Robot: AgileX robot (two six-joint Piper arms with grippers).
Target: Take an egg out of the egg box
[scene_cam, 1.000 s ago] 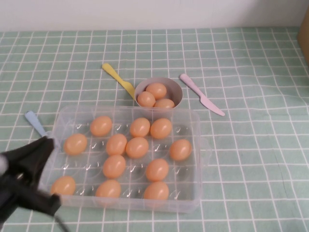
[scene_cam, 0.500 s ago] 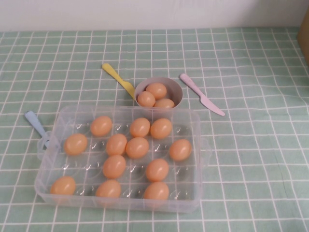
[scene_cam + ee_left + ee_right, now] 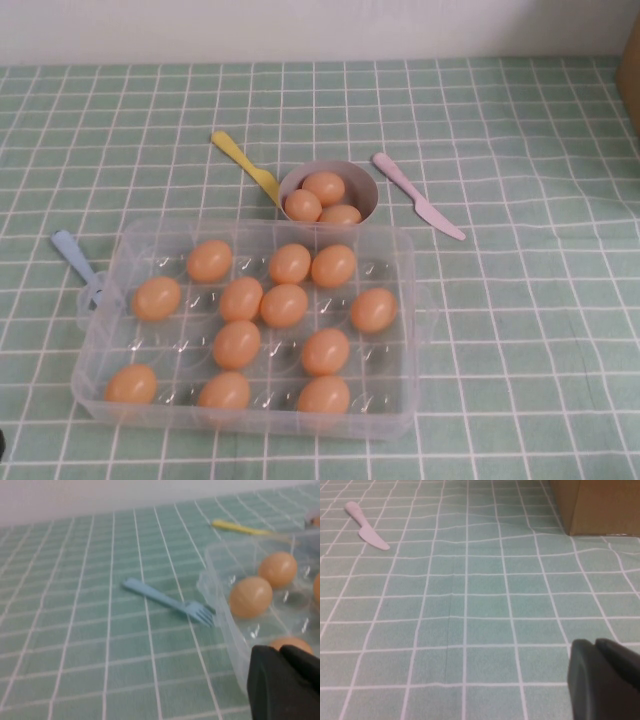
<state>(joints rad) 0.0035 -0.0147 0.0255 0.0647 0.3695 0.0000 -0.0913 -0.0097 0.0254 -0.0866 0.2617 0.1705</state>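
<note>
High view: the egg box (image 3: 110, 395) sits at lower centre of the frame on the green checked cloth (image 3: 520, 330), holding twelve eggs in its dimples; one egg (image 3: 373, 310) lies nearest the box's right wall. Just above the box stands a bowl (image 3: 361, 184) with three more eggs. A yellow spoon (image 3: 243, 163) lies at the bowl's upper left, a pink knife (image 3: 417, 195) to its right, and a blue fork (image 3: 74, 258) touches the box's left edge. Neither gripper shows here.

Left wrist view: the left gripper (image 3: 283, 684) fills the lower right corner, hanging over the near corner of the box (image 3: 215, 580). Its two dark fingertips sit close together with nothing between them. The fork (image 3: 167, 600) lies mid-frame, tines against the box wall; an egg (image 3: 250, 597) rests just inside.

Right wrist view: the right gripper (image 3: 602, 680) is at lower right above bare cloth, fingertips nearly together and holding nothing. The knife (image 3: 366, 531) lies at upper left; a brown carton (image 3: 600, 505) stands at upper right.
</note>
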